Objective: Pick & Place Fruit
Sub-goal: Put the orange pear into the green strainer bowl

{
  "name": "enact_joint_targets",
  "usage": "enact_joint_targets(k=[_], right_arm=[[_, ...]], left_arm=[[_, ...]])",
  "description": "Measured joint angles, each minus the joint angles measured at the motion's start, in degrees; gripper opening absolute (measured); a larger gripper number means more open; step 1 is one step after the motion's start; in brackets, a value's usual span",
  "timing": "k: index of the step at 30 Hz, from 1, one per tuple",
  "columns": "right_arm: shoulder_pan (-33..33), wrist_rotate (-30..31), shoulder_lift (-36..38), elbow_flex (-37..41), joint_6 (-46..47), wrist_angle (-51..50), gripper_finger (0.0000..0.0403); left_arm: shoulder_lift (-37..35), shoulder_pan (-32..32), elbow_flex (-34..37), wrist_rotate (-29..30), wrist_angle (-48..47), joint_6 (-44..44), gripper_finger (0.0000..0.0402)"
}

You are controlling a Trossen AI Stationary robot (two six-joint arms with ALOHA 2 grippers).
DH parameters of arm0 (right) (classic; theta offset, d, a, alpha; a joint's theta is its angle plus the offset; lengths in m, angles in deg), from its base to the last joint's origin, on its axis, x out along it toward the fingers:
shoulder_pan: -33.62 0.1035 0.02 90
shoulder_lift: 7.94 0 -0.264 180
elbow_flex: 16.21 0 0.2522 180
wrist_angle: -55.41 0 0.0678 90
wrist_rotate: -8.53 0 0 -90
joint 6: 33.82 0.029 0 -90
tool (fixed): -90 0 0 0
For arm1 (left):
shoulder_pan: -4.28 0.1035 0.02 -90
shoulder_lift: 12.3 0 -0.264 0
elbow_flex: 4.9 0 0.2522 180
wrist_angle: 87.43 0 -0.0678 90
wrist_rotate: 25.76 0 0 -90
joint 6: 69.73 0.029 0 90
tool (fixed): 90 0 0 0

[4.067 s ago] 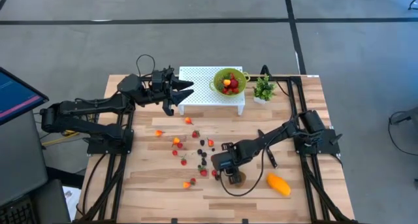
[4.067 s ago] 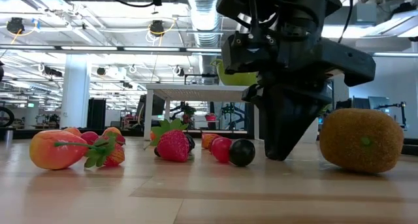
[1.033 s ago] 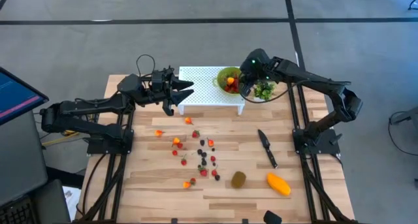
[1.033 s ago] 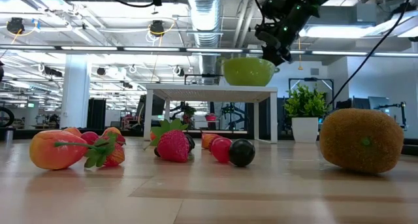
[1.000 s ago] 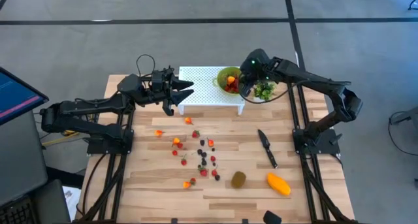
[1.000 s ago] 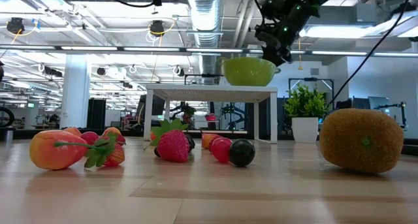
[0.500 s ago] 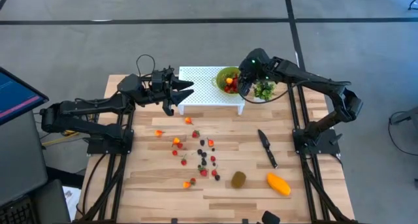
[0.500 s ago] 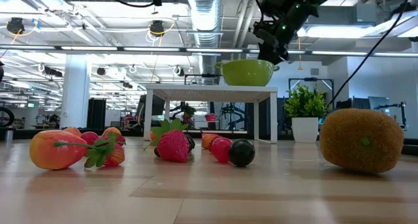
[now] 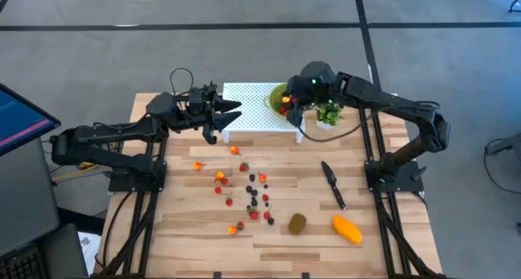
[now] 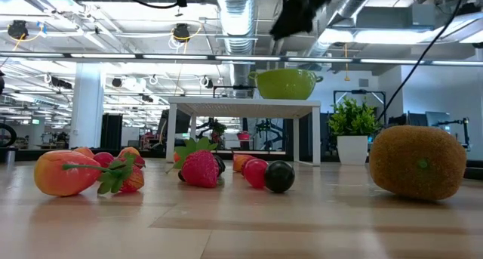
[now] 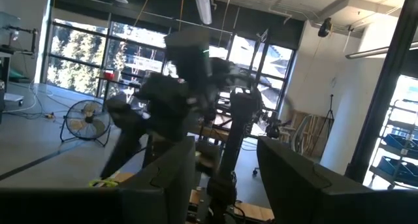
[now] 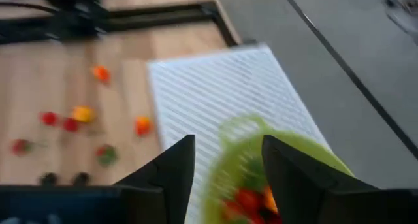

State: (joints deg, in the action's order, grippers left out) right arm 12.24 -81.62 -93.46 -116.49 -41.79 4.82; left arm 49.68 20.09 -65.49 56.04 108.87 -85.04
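— What lies nearest on your counter (image 9: 195,230)?

— At the front edge, the mango (image 9: 347,229) and the kiwi (image 9: 297,223) lie apart from each other. Just behind them, the small berries (image 9: 248,193) are scattered across the middle, with a black knife (image 9: 333,184) off to my right side.

— And the containers?

— One green bowl (image 10: 286,83) stands on the white perforated stand (image 9: 254,106) at the back. It holds red and orange fruit pieces (image 12: 251,203). A small potted plant (image 9: 329,113) sits just beside the stand.

— Where are your tools?

— My right tool (image 12: 225,160) hangs above the bowl, fingers parted with nothing between them. My left tool (image 9: 229,111) waits at the stand's left end, raised off the counter; its fingers stand apart and grip nothing.
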Motion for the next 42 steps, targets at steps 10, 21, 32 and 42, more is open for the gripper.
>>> enact_joint_targets(k=[10,21,32,42], right_arm=[[13.8,0.0,0.0,-2.9,0.0,-0.4,0.0148],[24.5,0.1,-4.0,-3.1,4.6,0.1,0.0135],[25.7,0.1,-16.5,-2.9,10.6,-2.1,0.0134],[24.2,0.2,-25.0,-2.8,18.8,-4.5,0.0153]], left_arm=[[0.0,0.0,0.0,0.0,0.0,0.0,0.0159],[0.0,0.0,0.0,0.0,0.0,0.0,0.0159],[0.0,0.0,0.0,0.0,0.0,0.0,0.0159],[0.0,0.0,0.0,0.0,0.1,0.0,0.0159]])
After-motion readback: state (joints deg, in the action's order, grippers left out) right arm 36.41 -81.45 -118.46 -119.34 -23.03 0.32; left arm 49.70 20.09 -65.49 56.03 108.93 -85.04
